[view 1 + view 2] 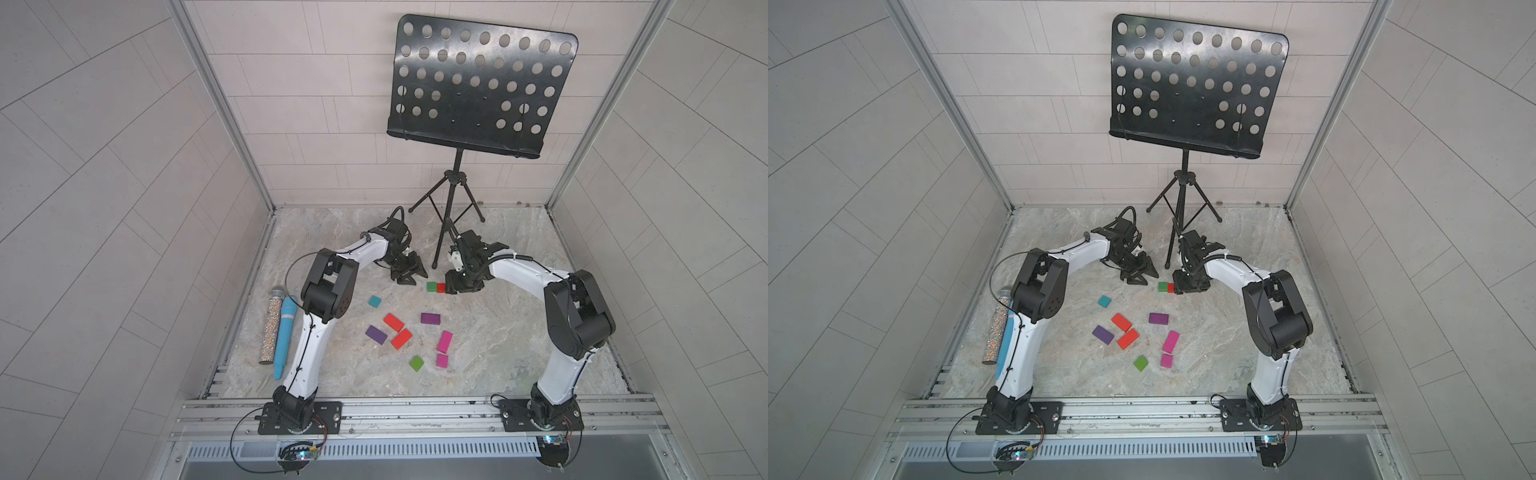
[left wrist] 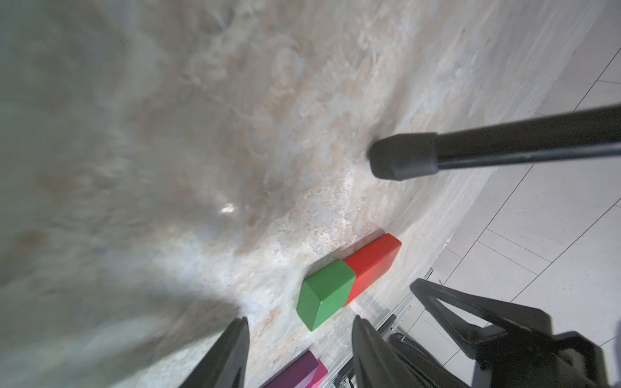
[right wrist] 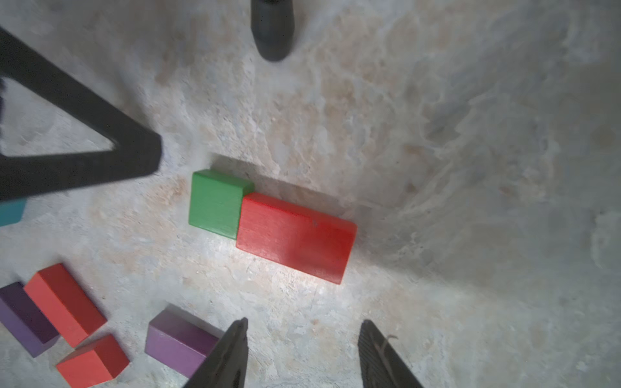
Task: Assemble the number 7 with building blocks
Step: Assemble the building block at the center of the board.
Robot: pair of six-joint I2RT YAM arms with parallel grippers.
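A marble-patterned table (image 1: 519, 332) seen from above, with a black music stand (image 1: 478, 83) at its far edge. Just in front of the stand's nearest foot (image 3: 272, 30) lies the start of the number 7 (image 1: 1165, 286): a green square block (image 3: 216, 203) touching end to end with a longer red block (image 3: 295, 236), the two slightly out of line.

The left gripper (image 2: 299, 356) and the right gripper (image 3: 302, 356) hover on opposite sides of this pair, each with its jaws parted and nothing between them.

The other building blocks lie scattered farther from the stand, toward the robot: a teal square (image 1: 375, 301), a red rectangle (image 1: 393, 322), a second red rectangle (image 1: 401, 338), a purple rectangle (image 1: 376, 335), a second purple rectangle (image 1: 430, 318), a magenta rectangle (image 1: 444, 341), a magenta square (image 1: 442, 360) and a second green square (image 1: 416, 363).

The blocks look like painted wood: probably light, rigid and hard to damage, with smooth faces that may slide on the table if nudged. Each is best taken across its short width at the middle, jaws on the two long sides, so it does not swivel
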